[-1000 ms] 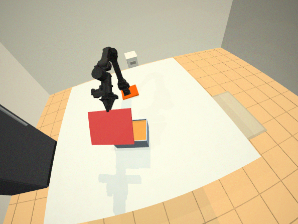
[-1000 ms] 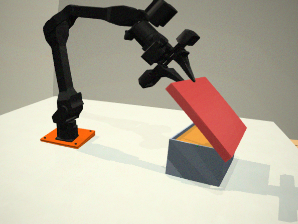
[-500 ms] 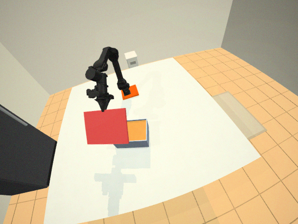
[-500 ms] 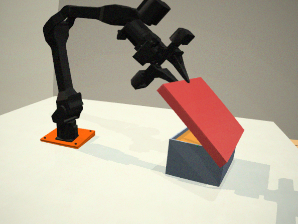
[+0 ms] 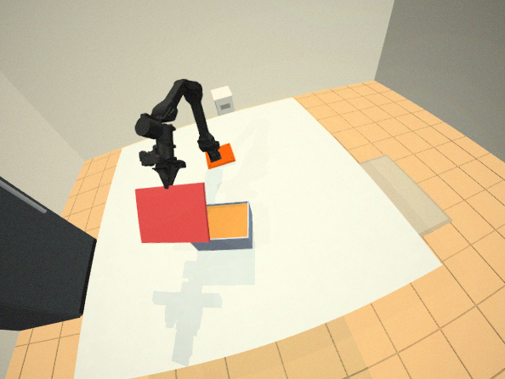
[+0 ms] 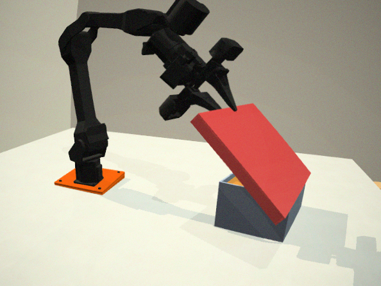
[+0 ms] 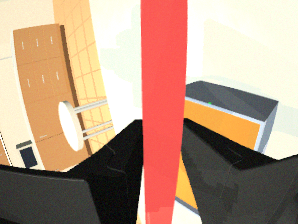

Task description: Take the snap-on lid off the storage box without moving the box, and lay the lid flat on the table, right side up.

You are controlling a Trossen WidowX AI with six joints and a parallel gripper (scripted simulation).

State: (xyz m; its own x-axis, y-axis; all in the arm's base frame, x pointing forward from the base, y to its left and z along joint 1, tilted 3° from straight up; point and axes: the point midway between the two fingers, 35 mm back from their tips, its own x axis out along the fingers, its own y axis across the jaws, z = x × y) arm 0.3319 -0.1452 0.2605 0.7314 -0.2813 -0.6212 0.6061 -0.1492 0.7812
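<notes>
The red lid (image 5: 172, 212) (image 6: 253, 154) (image 7: 162, 83) hangs in the air, tilted steeply, off the box and partly in front of it. My gripper (image 5: 166, 185) (image 6: 228, 108) (image 7: 160, 127) is shut on the lid's upper edge. The grey-blue storage box (image 5: 229, 243) (image 6: 244, 211) (image 7: 233, 99) stands on the white table (image 5: 297, 191) (image 6: 128, 240) with its orange inside (image 5: 227, 221) (image 7: 220, 125) open to view. The lid's lower edge is below the box's top in the exterior view; I cannot tell whether it touches the box.
The arm's orange base plate (image 5: 223, 156) (image 6: 90, 181) sits on the table behind the box. A dark cabinet (image 5: 38, 263) stands off the table's left side. A small white unit (image 5: 222, 99) stands at the far edge. A beige mat (image 5: 404, 193) lies on the tiled floor.
</notes>
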